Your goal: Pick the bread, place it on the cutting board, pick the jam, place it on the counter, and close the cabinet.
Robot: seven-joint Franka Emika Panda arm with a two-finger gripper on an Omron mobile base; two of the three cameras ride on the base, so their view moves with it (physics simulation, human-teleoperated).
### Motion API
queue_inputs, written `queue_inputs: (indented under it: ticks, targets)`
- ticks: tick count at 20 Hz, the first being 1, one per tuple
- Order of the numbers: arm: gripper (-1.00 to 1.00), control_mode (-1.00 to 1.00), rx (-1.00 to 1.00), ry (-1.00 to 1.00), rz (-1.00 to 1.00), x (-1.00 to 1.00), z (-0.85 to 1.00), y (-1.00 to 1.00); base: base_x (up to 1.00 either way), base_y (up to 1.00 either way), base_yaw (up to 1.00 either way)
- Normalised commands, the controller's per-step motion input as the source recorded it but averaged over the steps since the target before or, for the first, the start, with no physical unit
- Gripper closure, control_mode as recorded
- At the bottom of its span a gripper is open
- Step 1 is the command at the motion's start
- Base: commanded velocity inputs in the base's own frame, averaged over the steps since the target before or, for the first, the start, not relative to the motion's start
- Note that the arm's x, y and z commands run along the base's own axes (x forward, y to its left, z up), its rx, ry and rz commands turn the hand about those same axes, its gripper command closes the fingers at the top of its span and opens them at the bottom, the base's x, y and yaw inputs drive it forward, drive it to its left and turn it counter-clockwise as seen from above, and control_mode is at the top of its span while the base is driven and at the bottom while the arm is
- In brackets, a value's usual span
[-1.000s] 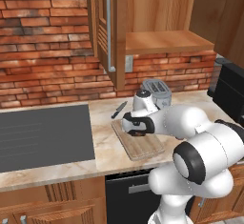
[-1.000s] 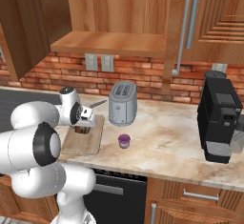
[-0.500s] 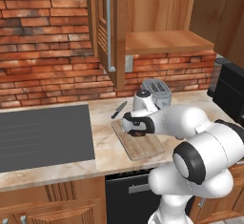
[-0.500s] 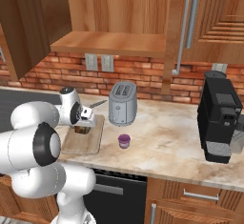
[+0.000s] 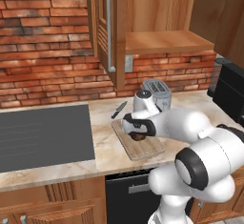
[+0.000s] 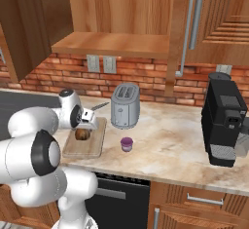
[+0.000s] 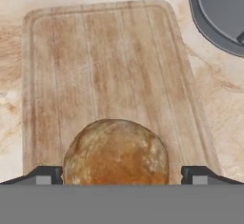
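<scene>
The bread (image 7: 116, 151) lies on the cutting board (image 7: 109, 66), near the board's middle. My gripper (image 7: 121, 176) hangs low over it, open, one fingertip on each side of the roll with a small gap at the right. From the base I see the gripper (image 5: 138, 131) above the bread (image 5: 138, 136) on the cutting board (image 5: 147, 147). The jam (image 6: 126, 144) stands upright on the counter (image 6: 170, 145), just right of the cutting board (image 6: 95, 145) and in front of the toaster. The cabinet (image 6: 112, 43) is open, its door (image 5: 107, 32) swung out.
A silver toaster (image 6: 125, 105) stands behind the board. A black-handled knife (image 5: 119, 109) lies on the counter beyond the board's far corner. The dark cooktop (image 5: 43, 137) is to the left, a black coffee machine (image 6: 223, 118) to the right.
</scene>
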Motion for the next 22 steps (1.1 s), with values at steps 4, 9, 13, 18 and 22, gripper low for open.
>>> queue_inputs:
  ticks: [4, 9, 13, 18, 22]
  targets:
    - [-1.00, -1.00, 0.00, -0.10, 0.00, -0.19, 0.09, 0.00, 0.00, 0.00, 0.00]
    - [-1.00, -1.00, 0.00, -0.10, 0.00, -0.18, 0.21, 0.00, 0.00, 0.00, 0.00]
    - [-1.00, -1.00, 0.01, -0.13, 0.00, -0.19, 0.31, 0.00, 0.00, 0.00, 0.00]
    - [-1.00, -1.00, 0.01, -0.13, 0.00, -0.20, 0.29, 0.00, 0.00, 0.00, 0.00]
    - [-1.00, -1.00, 0.03, -0.10, 0.00, -0.21, 0.30, 0.00, 0.00, 0.00, 0.00]
